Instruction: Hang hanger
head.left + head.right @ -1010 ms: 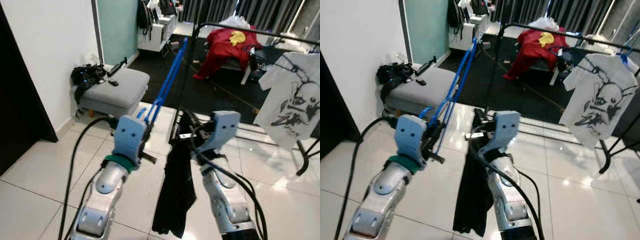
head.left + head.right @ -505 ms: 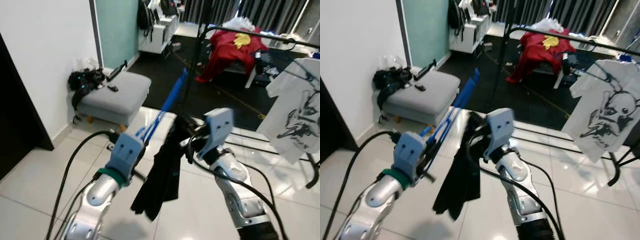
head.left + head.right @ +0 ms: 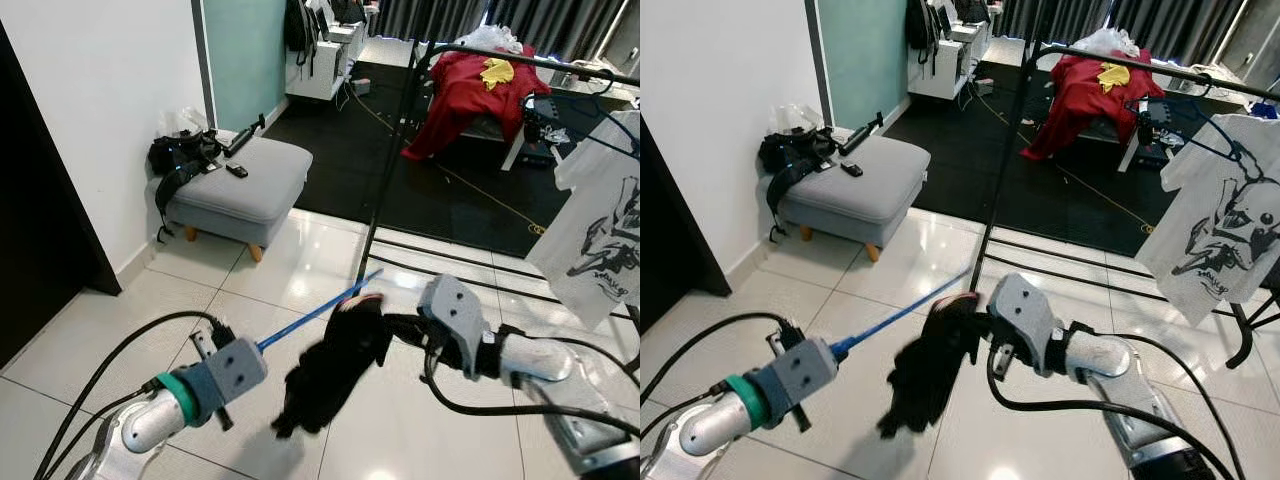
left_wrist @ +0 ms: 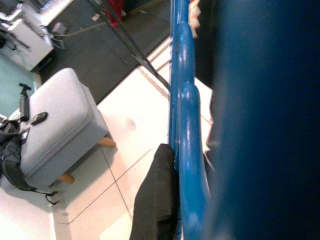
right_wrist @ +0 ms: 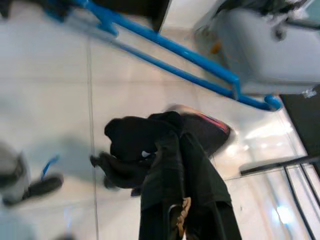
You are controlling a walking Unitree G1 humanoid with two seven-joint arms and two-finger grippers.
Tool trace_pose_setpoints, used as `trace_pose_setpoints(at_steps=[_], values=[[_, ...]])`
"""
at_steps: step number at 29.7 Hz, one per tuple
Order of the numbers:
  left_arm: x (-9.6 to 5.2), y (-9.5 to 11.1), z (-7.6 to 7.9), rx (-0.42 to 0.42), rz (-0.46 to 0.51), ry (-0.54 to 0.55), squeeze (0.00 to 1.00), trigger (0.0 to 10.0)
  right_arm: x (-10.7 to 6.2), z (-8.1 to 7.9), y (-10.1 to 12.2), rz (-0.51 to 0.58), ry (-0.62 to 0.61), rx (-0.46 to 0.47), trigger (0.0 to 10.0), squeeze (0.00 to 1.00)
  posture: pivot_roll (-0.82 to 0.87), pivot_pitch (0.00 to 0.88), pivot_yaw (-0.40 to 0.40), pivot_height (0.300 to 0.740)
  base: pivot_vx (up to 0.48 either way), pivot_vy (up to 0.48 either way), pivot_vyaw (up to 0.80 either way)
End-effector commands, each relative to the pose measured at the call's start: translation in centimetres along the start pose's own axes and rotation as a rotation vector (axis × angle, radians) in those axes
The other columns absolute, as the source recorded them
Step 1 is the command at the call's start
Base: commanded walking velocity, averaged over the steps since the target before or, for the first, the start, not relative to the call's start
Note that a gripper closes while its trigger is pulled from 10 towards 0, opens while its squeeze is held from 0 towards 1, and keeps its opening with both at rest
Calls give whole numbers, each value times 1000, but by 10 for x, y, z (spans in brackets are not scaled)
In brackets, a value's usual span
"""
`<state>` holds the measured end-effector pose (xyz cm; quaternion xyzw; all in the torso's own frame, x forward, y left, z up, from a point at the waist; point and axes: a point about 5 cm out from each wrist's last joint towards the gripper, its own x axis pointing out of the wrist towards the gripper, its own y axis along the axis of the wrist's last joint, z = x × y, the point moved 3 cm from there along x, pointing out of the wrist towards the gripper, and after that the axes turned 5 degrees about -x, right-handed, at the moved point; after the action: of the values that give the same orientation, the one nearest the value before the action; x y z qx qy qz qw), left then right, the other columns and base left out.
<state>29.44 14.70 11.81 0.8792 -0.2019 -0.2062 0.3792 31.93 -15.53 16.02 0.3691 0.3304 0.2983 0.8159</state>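
over white tiles [image 3: 300, 270], left pincer [image 3: 213, 338] grips hanger [image 3: 320, 311].

Blue hanger [image 5: 165, 47], black garment [image 5: 170, 170] below, white tile floor [image 5: 45, 90]

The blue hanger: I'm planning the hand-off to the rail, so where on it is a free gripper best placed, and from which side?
Grip the blue hanger on the bare straight bar between the left gripper and the black garment. That stretch is thin, uncovered and nearly level. Probably come from above, since the garment hangs below its far end, where the right gripper holds the cloth.
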Motion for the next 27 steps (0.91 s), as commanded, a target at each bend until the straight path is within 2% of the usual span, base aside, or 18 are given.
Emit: trace_pose_setpoints(at_steps=[1,2,4,6,8,10,12,14,16,18,21,22,23,25,27], values=[[-1,-4,7,85,-3,-47,0,10000,-5,2,-6,-55,35,-68,10000,0,-65,82,27,740,0,0,0],[-1,-4,7,85,-3,-47,0,10000,-5,2,-6,-55,35,-68,10000,0,-65,82,27,740,0,0,0],[-7,-12,6,169,-27,-90,0,10000,-15,13,-11,-137,44,-164,10000,0,-67,87,31,740,0,0,0],[-16,-21,4,199,-57,-133,0,10000,-24,27,-7,-177,19,-261,10000,0,-68,94,37,740,0,0,0],[-26,-30,2,199,-92,-159,0,10000,-29,47,10,-139,-65,-352,10000,0,-67,99,44,740,0,0,0],[-36,-36,8,149,-117,-199,0,10000,-32,65,32,-76,-174,-436,10000,0,-70,105,50,740,0,0,0],[-39,-37,10,132,-122,-212,0,10000,-33,69,38,-59,-203,-454,10000,0,-70,105,50,740,0,0,0],[-50,-44,24,70,-148,-277,0,10000,-34,81,57,2,-297,-534,10000,0,-70,111,51,740,0,0,0],[-54,-46,29,50,-156,-300,0,10000,-35,84,64,23,-327,-565,10000,0,-70,111,51,740,0,0,0],[-61,-45,43,-30,-162,-351,0,10000,-34,88,81,106,-390,-599,10000,0,-69,115,45,740,0,0,0],[-62,-44,47,-63,-161,-362,0,10000,-34,89,87,138,-412,-604,10000,0,-69,115,45,740,0,0,0],[-57,-41,49,-143,-153,-335,0,10000,-33,91,95,187,-432,-586,10000,0,-69,116,41,740,0,0,0],[-57,-41,49,-143,-153,-335,0,10000,-33,91,95,187,-432,-586,10000,0,-69,116,41,740,0,0,0],[-40,-32,47,-300,-135,-237,0,10000,-31,92,104,266,-446,-523,10000,0,-70,117,32,740,0,0,0],[-30,-27,44,-389,-127,-171,0,10000,-31,94,109,307,-455,-498,10000,0,-71,117,29,740,0,0,0]])
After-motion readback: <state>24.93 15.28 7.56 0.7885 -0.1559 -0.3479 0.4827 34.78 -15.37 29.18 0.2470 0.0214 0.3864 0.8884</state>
